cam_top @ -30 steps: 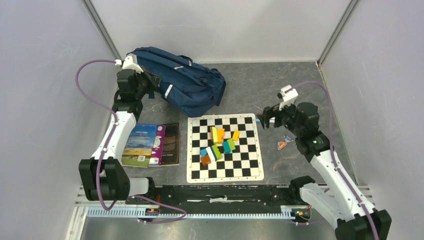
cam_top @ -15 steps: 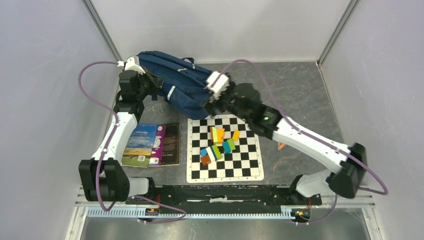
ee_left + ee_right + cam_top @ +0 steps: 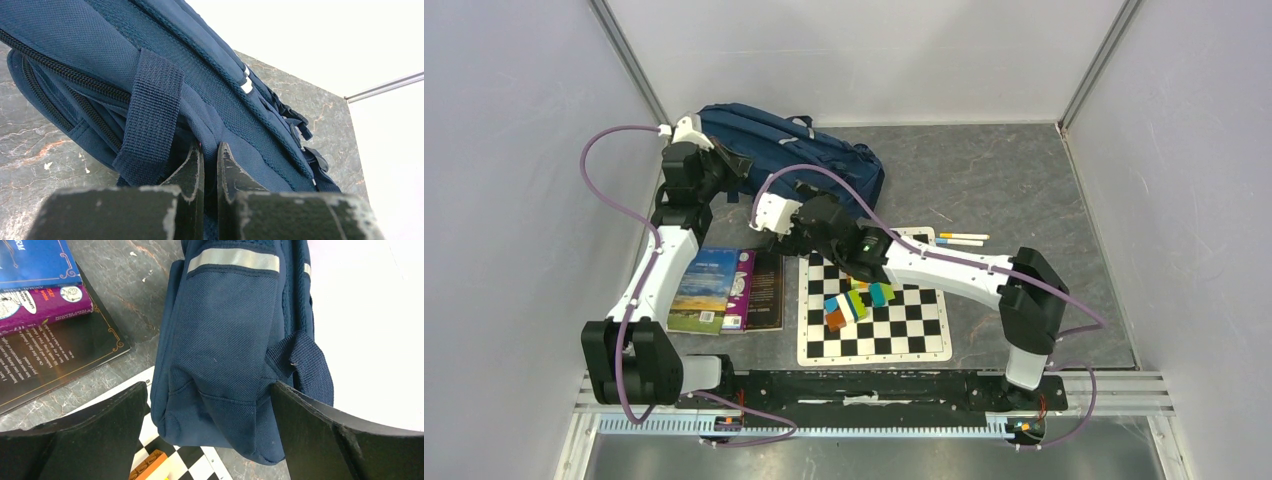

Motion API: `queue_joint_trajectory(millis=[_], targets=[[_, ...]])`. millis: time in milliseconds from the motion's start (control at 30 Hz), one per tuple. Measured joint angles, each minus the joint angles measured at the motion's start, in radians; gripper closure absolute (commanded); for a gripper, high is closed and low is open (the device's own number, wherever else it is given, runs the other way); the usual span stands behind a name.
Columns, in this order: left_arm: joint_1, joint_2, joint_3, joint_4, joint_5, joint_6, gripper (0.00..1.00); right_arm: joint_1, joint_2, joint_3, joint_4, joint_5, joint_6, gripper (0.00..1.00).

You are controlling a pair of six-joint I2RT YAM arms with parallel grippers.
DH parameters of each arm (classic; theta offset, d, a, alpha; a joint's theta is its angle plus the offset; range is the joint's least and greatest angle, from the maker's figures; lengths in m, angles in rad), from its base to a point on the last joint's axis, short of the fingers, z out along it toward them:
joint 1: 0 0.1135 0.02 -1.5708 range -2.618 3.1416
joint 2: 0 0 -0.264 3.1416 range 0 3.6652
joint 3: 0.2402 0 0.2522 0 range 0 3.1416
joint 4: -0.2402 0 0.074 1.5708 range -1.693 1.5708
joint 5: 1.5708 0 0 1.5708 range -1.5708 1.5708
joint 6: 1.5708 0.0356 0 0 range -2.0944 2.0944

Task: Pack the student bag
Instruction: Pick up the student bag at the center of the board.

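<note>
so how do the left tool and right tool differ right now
The left tool is shut, pinching fabric of the student bag; the right tool is wide open and grips nothing. The left tool sits at the bag's left end, while the right tool is at its near side, by the books and chessboard, aimed at a side pocket. Both are close to the bag and point at it.

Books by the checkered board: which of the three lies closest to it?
The black book with the gold border; the purple book and blue book lie farther left.
</note>
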Motion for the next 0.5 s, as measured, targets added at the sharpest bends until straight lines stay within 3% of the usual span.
queue_joint_trajectory(millis=[500], targets=[[-0.009,0.0,-0.008,-0.001,0.001,-0.009,0.98,0.068,0.108,-0.037,0.15,0.312,-0.017,0.02]])
